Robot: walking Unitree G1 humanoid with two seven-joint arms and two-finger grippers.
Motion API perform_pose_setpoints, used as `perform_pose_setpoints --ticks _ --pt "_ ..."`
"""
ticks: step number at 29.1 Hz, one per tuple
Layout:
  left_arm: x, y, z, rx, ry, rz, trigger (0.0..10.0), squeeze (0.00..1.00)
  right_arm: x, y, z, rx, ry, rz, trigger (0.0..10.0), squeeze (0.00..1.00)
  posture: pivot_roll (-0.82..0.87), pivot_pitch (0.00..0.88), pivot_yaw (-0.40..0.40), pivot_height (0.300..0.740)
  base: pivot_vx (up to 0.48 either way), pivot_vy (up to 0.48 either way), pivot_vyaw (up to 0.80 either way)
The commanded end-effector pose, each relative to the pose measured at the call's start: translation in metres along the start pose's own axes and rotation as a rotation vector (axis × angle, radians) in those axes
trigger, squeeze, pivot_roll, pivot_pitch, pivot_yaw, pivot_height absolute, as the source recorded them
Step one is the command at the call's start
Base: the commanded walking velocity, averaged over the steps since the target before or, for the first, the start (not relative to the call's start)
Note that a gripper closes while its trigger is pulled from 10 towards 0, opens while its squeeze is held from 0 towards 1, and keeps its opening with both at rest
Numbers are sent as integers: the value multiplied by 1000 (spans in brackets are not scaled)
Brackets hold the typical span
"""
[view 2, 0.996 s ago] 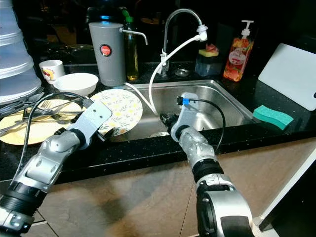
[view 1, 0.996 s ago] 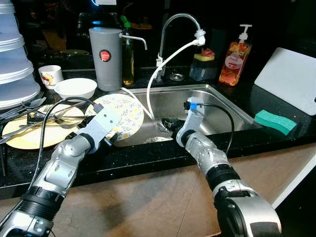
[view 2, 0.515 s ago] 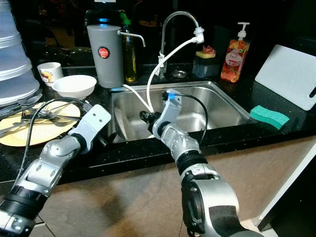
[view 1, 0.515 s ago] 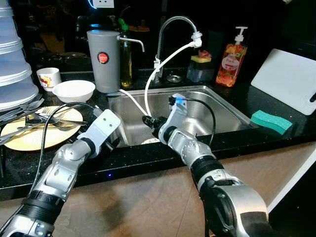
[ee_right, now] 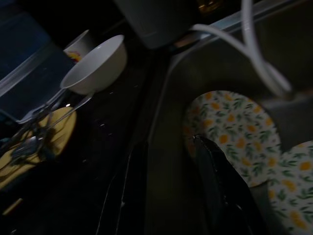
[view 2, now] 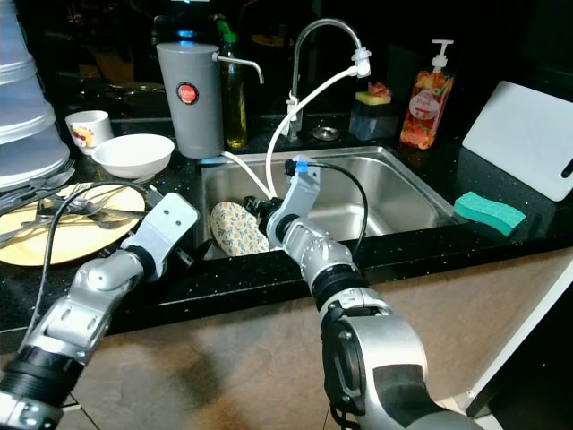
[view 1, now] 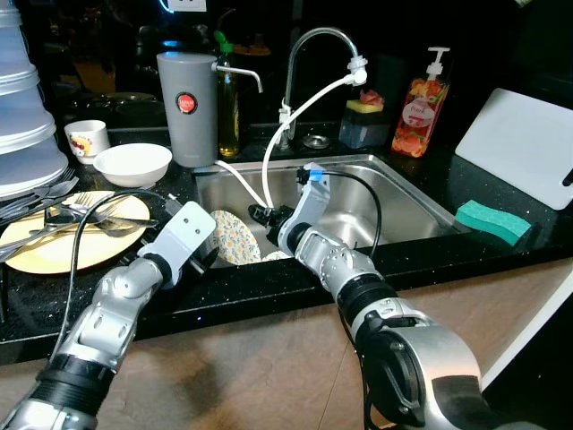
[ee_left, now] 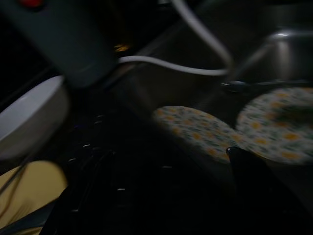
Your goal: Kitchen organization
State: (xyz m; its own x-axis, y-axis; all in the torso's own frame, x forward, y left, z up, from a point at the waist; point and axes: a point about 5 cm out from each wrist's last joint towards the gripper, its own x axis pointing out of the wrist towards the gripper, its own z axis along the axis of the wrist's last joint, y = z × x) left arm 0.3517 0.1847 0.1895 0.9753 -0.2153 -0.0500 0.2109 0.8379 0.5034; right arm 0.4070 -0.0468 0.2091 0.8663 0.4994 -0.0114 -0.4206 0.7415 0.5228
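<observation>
Floral plate (view 2: 237,229) leans on edge against the left wall of the sink (view 2: 407,193). Your right hand (view 2: 258,209) sits just beside it, fingers parted, gripping nothing. Your left hand (view 1: 208,255) rests at the counter (view 1: 269,282) edge, fingers spread open.

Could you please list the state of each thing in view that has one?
Floral plate: inside the sink, leaning on its left wall.
Sink: no water seen in it.
Faucet: off, white hose attached.
Yellow plate: flat on counter, cutlery on it.
White bowl: upright.
Right hand: open, beside the floral plate.
Left hand: open.
</observation>
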Motion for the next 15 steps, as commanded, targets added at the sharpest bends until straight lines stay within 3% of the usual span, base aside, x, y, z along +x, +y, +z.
perform_pose_setpoints --ticks 1,2,3,4,7,12,15 --pt "3 11 4 -7 -6 55 10000 122 -3 -8 2 -21 -14 -16 10000 0 29 21 -66 740 0 0 0" --pt "3 14 5 -4 -4 64 10000 906 -4 -9 2 -27 -16 -17 10000 0 28 19 -63 740 0 0 0" --pt "3 14 5 -4 -4 64 10000 906 -4 -9 2 -27 -16 -17 10000 0 28 19 -63 740 0 0 0" --pt "4 17 7 -24 -6 74 10000 1000 -5 -11 3 -33 -20 -17 10000 0 28 19 -63 740 0 0 0" --pt "4 25 10 -83 -5 118 10000 1000 -7 -14 3 -51 -28 -16 10000 0 22 17 -53 740 0 0 0" --pt "-4 27 -5 126 166 84 10000 1000 -10 -18 0 -77 -22 -3 10000 0 17 17 -49 740 0 0 0" --pt "-9 32 -10 175 244 104 10000 1000 -12 -20 -1 -75 -19 -6 10000 0 15 17 -48 740 0 0 0"
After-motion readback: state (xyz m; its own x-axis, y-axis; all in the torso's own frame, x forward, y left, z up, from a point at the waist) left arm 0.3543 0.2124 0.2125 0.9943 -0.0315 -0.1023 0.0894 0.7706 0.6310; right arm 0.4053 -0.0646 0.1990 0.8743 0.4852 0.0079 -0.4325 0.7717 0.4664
